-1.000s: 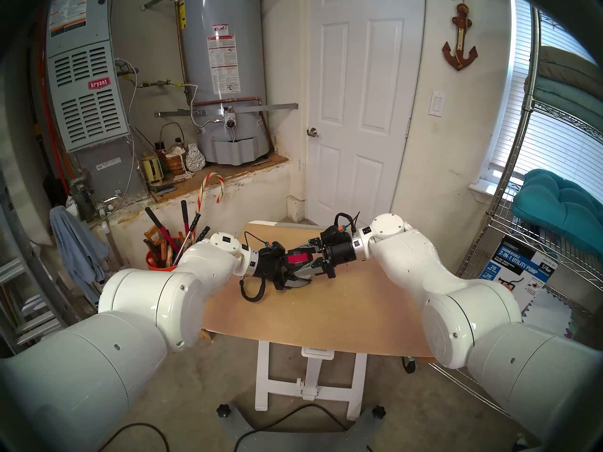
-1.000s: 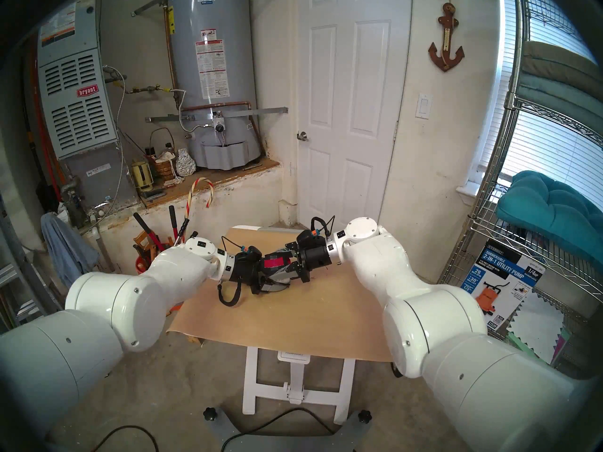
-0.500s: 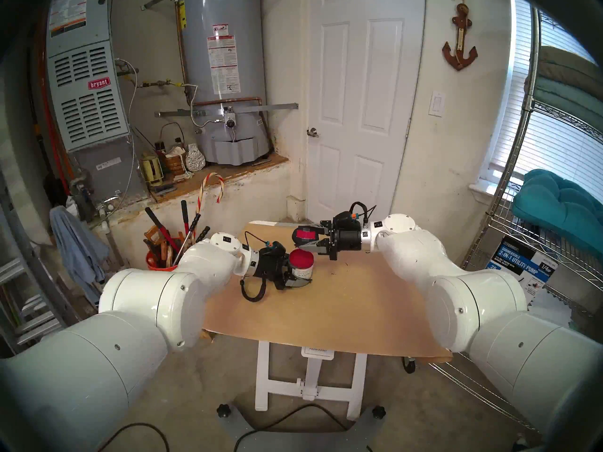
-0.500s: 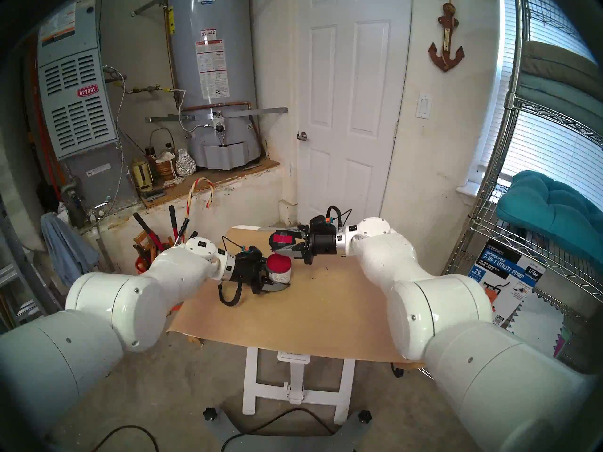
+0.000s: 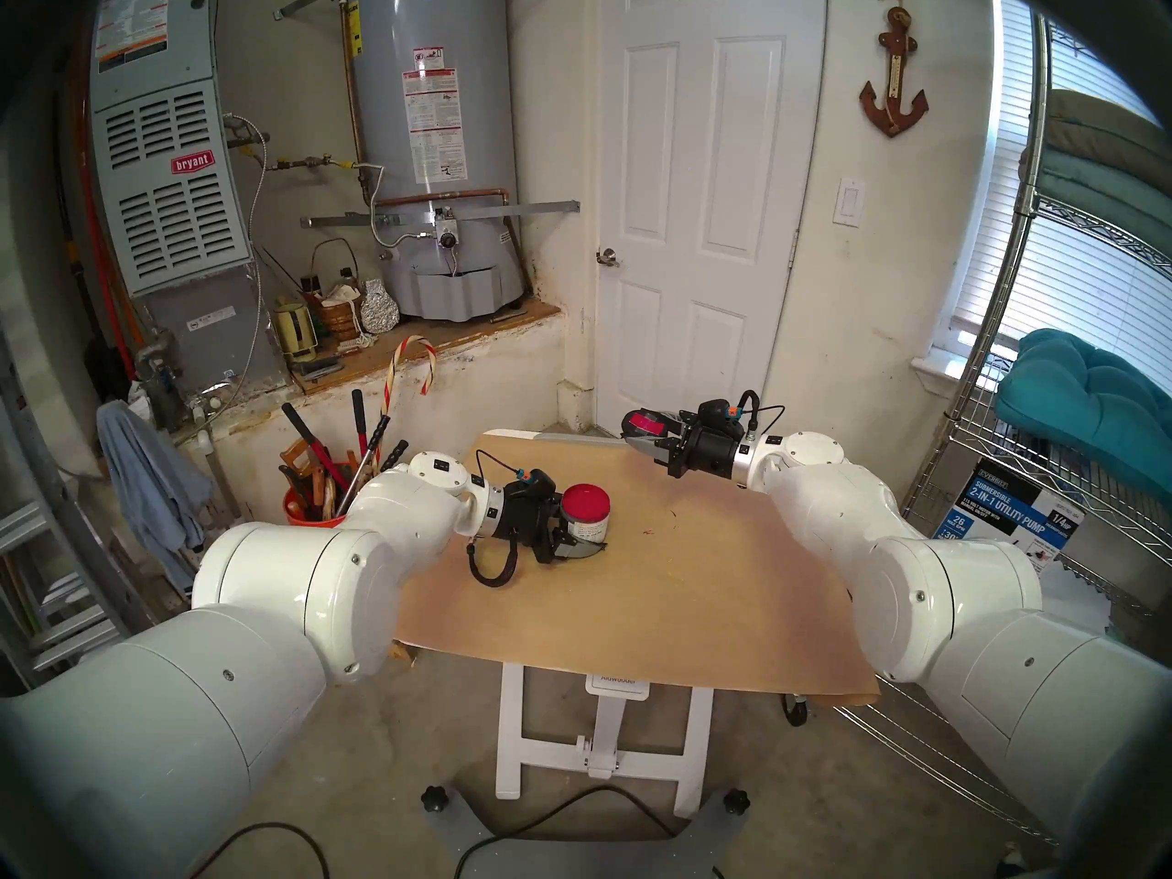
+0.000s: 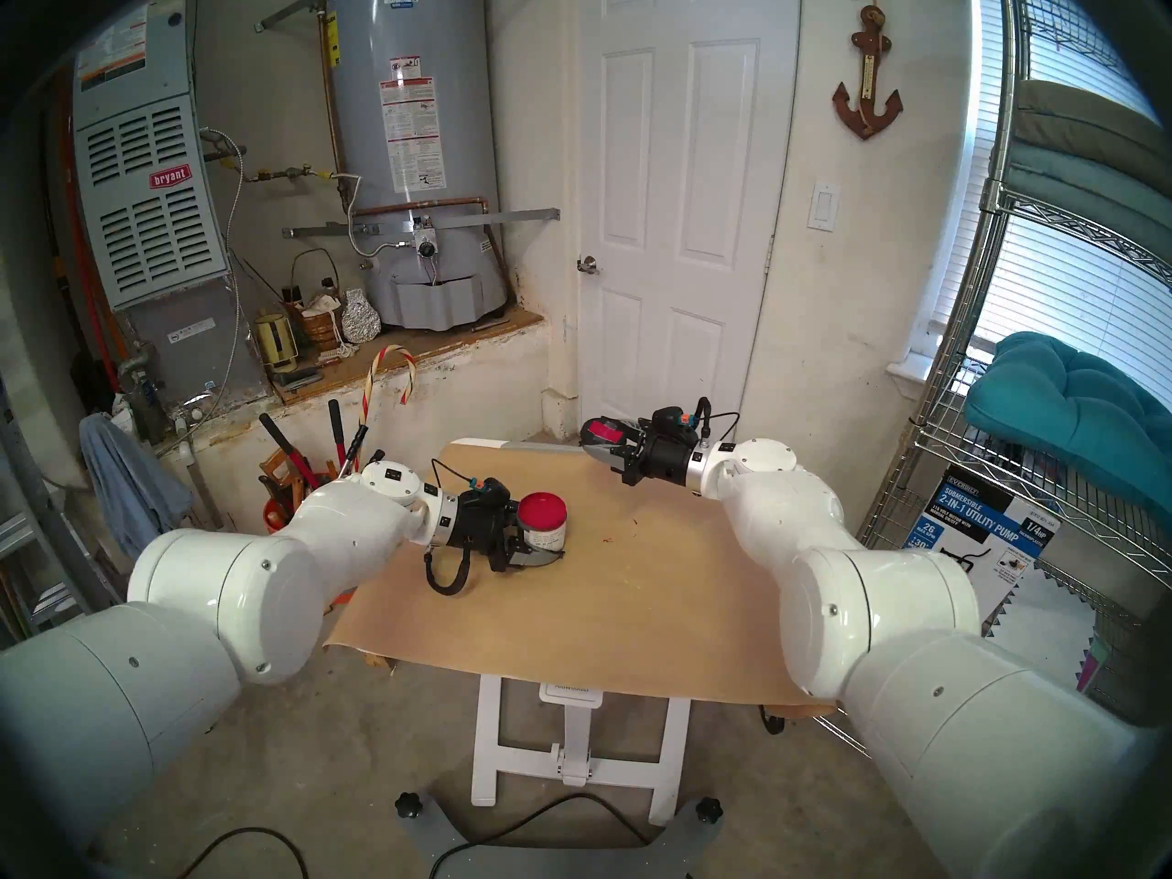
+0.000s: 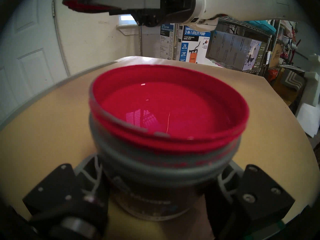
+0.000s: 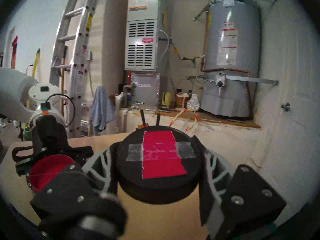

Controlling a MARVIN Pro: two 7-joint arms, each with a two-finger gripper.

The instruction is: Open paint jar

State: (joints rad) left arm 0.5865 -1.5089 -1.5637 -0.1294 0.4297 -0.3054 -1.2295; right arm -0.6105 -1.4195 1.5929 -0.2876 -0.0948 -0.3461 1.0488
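Paint jar (image 5: 586,511): small cylinder, white-grey printed label, brim-full of glossy red paint, uncapped, upright on the paper-covered table (image 5: 666,598), clamped by the left gripper (image 5: 580,538), which reaches in low from the left. Lid (image 8: 158,163): black, round, red-pink taped patch, gripped aloft in the right gripper (image 5: 644,432) over the middle of the table's far edge. Legible: "bryant" on the furnace (image 5: 190,163); "2-IN-1 UTILITY PUMP" on a box (image 5: 1008,516).
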